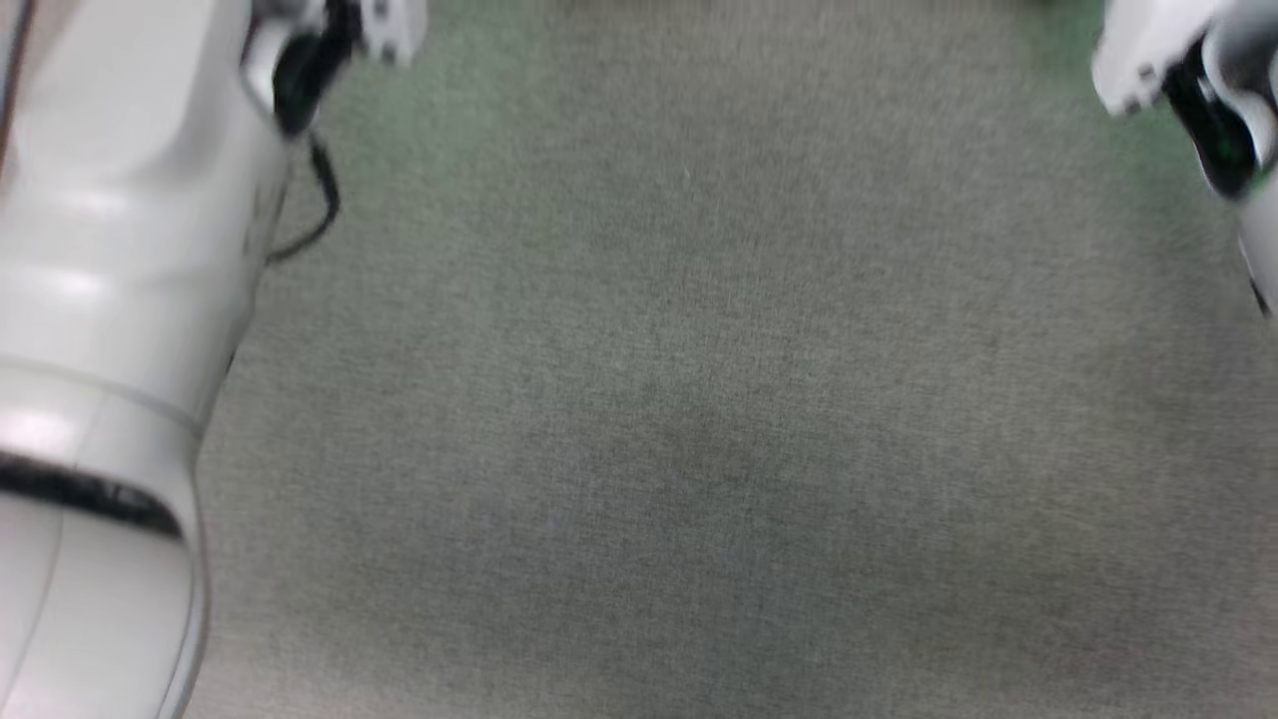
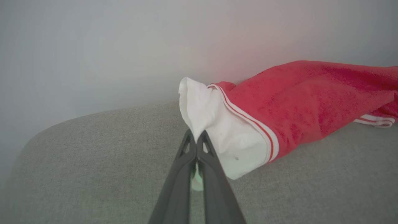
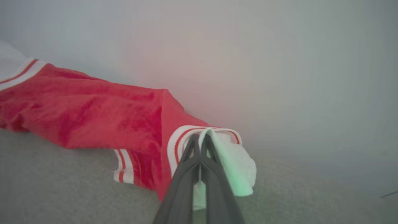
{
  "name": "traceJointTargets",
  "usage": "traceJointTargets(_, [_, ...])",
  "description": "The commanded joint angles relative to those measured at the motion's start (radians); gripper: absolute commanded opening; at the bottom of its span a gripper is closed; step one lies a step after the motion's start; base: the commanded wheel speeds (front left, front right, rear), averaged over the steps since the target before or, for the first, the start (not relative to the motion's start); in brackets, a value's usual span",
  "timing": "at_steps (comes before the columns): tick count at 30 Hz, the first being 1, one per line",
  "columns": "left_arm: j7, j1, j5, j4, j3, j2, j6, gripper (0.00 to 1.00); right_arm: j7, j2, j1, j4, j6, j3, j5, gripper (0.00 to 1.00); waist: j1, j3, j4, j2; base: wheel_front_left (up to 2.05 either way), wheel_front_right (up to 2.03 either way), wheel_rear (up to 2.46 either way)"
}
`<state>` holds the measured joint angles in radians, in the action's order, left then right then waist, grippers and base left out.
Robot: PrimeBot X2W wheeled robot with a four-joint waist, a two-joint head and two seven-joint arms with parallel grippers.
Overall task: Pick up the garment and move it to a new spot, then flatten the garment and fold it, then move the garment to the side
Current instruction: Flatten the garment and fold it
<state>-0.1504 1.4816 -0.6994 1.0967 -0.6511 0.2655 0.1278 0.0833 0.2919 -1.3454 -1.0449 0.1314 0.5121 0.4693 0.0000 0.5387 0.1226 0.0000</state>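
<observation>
Blurred grey fabric surface (image 1: pixel 699 399); pale left forearm (image 1: pixel 110 300) at left, right forearm (image 1: pixel 1148 50) top right.

garment (image 2: pixel 298 99) | red, white sleeves, striped trim | stretched sideways, both sleeves pinched

Grey-green woven upholstery surface (image 1: pixel 699 399), rounded edge, plain pale grey wall (image 2: pixel 93 46) behind, soft light

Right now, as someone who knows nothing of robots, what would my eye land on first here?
The bright red garment with white sleeves, seen in both wrist views, stands out against the grey fabric surface beneath it. Each sleeve is pinched in shut dark fingers: the left gripper at one end, the right gripper at the other, the red body sagging between. In the head view, a big pale forearm looms at the left edge.
</observation>
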Motion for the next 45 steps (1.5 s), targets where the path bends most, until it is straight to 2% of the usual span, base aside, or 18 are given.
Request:
traceJointTargets(1, [-0.016, -0.049, -0.018, -0.025, -0.023, 0.015, 0.002, 0.00, -0.030, 0.021, 0.047, 0.026, -0.001, 0.035, 0.041, 0.00, 0.0000, -0.106, -0.034, 0.0000, 0.00, 0.00, 0.00])
traceJointTargets(7, [-0.065, -0.239, -0.097, -0.157, -0.091, 0.134, 0.002, 0.00, -0.190, 0.161, 0.225, 0.204, -0.001, 0.170, 0.247, 0.00, 0.0000, -0.231, -0.059, 0.0000, 0.00, 0.00, 0.00])
traceJointTargets(12, [-0.088, -0.399, -0.143, -0.269, -0.096, 0.250, 0.002, 0.00, -0.271, 0.285, 0.367, 0.333, -0.001, 0.233, 0.367, 0.00, 0.0000, -0.311, -0.076, 0.0000, 0.00, 0.00, 0.00])
traceJointTargets(16, [-0.120, -0.541, -0.183, -0.398, -0.082, 0.340, -0.034, 0.00, -0.342, 0.373, 0.478, 0.421, -0.001, 0.278, 0.428, 0.00, 0.0000, -0.357, -0.083, 0.0000, 0.00, 0.00, 0.00])
traceJointTargets(20, [-0.161, -0.709, -0.238, -0.597, -0.062, 0.427, -0.108, 0.00, -0.386, 0.446, 0.578, 0.511, -0.002, 0.302, 0.474, 0.00, 0.0000, -0.382, -0.086, 0.0000, 0.00, 0.00, 0.00])
traceJointTargets(29, [-0.219, -1.094, -0.336, -1.107, -0.024, 0.621, -0.392, 0.00, -0.456, 0.557, 0.824, 0.679, -0.002, 0.271, 0.550, 0.00, 0.0000, -0.383, -0.079, 0.0000, 0.00, 0.00, 0.00])
traceJointTargets(33, [-0.218, -1.223, -0.367, -1.254, -0.012, 0.670, -0.497, 0.00, -0.478, 0.587, 0.927, 0.733, -0.002, 0.234, 0.563, 0.00, 0.0000, -0.372, -0.078, 0.0000, 0.00, 0.00, 0.00])
traceJointTargets(36, [-0.208, -1.284, -0.377, -1.316, -0.014, 0.690, -0.536, 0.00, -0.481, 0.583, 0.985, 0.752, -0.002, 0.192, 0.552, 0.00, 0.0000, -0.365, -0.077, 0.0000, 0.00, 0.00, 0.00])
traceJointTargets(40, [-0.186, -1.322, -0.368, -1.337, -0.029, 0.680, -0.545, 0.00, -0.499, 0.543, 1.037, 0.741, -0.002, 0.147, 0.516, 0.00, 0.0000, -0.355, -0.080, 0.0000, 0.00, 0.00, 0.00])
traceJointTargets(45, [-0.166, -1.313, -0.354, -1.315, -0.042, 0.647, -0.541, 0.00, -0.532, 0.452, 1.044, 0.661, -0.003, 0.092, 0.434, 0.00, 0.0000, -0.339, -0.082, 0.0000, 0.00, 0.00, 0.00])
